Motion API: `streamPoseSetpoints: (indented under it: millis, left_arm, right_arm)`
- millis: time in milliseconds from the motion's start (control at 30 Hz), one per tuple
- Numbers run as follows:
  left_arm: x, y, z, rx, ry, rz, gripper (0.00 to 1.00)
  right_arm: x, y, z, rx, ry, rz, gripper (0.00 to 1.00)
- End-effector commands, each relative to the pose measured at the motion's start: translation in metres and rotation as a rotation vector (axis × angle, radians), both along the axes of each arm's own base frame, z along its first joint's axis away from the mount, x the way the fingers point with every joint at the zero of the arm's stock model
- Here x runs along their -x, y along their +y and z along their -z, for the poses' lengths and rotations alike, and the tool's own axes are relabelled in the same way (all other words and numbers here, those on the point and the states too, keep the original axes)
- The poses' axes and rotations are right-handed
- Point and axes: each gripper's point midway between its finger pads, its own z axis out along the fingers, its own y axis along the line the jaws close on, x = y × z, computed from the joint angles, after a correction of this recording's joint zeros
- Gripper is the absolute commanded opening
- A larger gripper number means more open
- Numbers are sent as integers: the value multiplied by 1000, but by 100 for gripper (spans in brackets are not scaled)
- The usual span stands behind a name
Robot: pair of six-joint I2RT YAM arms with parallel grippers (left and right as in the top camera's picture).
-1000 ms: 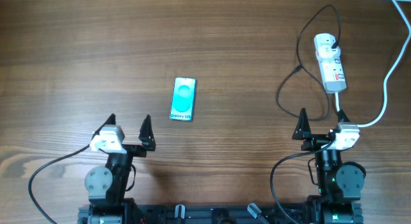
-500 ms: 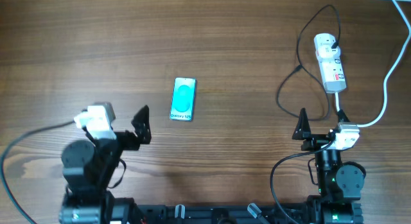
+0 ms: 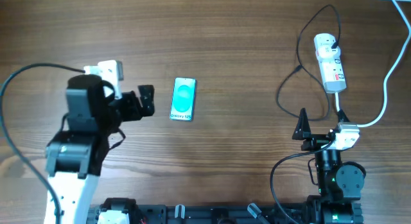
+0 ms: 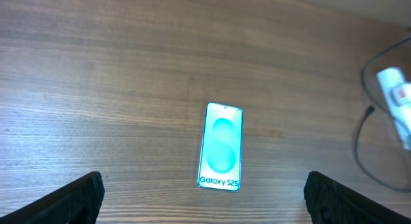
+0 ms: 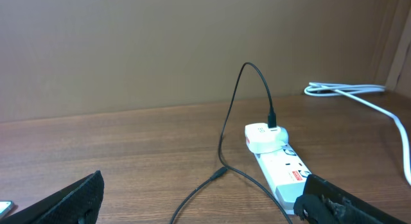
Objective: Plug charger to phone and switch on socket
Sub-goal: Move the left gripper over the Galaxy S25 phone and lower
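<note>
The phone (image 3: 183, 99) lies flat on the wooden table with its teal screen up; in the left wrist view (image 4: 222, 146) its white text band is nearest me. My left gripper (image 3: 145, 101) is open and empty, just left of the phone and above the table; its fingertips frame the left wrist view (image 4: 205, 208). The socket (image 3: 329, 62) lies at the far right, with a white plug head (image 5: 264, 137) in its far end. The charger cable (image 3: 299, 51) loops left of it, and its connector tip (image 5: 220, 173) lies loose on the table. My right gripper (image 3: 320, 125) is open and empty, near the socket's near end.
The socket's thick white cord (image 3: 388, 76) runs from its near end up the right edge of the table; it also shows in the right wrist view (image 5: 347, 92). A wall stands behind the table on the right.
My left arm has lifted and swung away from the front edge, bringing its open gripper next to the phone. The right arm, phone, socket and cable have not moved.
</note>
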Motion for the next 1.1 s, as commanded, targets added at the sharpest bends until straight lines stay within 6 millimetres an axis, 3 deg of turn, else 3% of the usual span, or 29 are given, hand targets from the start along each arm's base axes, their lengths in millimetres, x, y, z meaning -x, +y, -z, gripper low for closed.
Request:
streamPoseSetpoints:
  millis: [0,233,533,867,1067]
  left_arm:
    - [-6,-3,4,-104,10,3,100]
    - [-5,-25,14,-115,38,71,100]
    - [-8,-34,17,-75,49,99,100]
    - [-20,-36,72,-83,245,64,100]
    - [-22,-44,82,-110,263,64,100]
  right_arm:
    - [1,3,-3,9,-13,-15,100]
    - [1,3,-3,9,-13,-15,100]
    - [1,3,-3,9,-13,-15,100]
    - [1,3,-3,9,-13,-15,100]
    - [1,3,-3,9,-13,-15,100]
